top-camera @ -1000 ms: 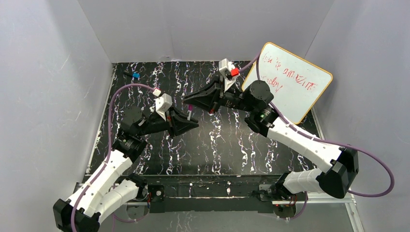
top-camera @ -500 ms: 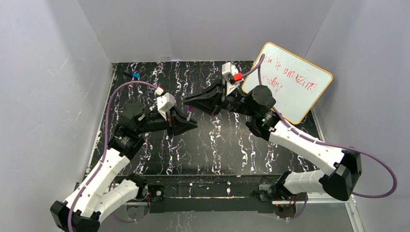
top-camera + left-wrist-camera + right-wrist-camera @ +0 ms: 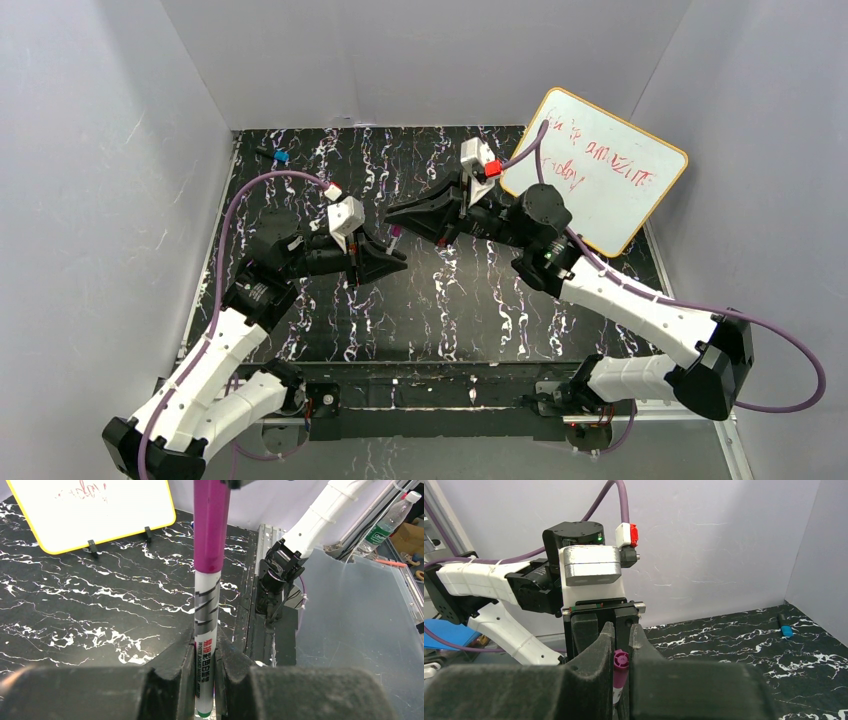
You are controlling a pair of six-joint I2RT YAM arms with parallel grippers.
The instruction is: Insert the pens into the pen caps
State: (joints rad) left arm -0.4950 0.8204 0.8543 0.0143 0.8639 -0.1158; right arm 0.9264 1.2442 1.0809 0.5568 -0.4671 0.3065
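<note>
Left pincer [image 3: 206,655] is clamped on the lower part of a thin white plastic pen with grey print [image 3: 206,610]; the pen's green end pokes out below the fingers. Right pincer [image 3: 620,645] is clamped on a small purple plastic cap [image 3: 620,661]. Cap and pen are in line and the cap's rim meets the barrel; can't tell if it is fully seated. Both are held in the air over the middle of the black marbled surface [image 3: 450,300], a bit toward the far edge. A stubby black marker with a blue-green end [image 3: 275,156] lies at the far left corner. A yellow-framed whiteboard [image 3: 600,165] stands at the far right corner.
</note>
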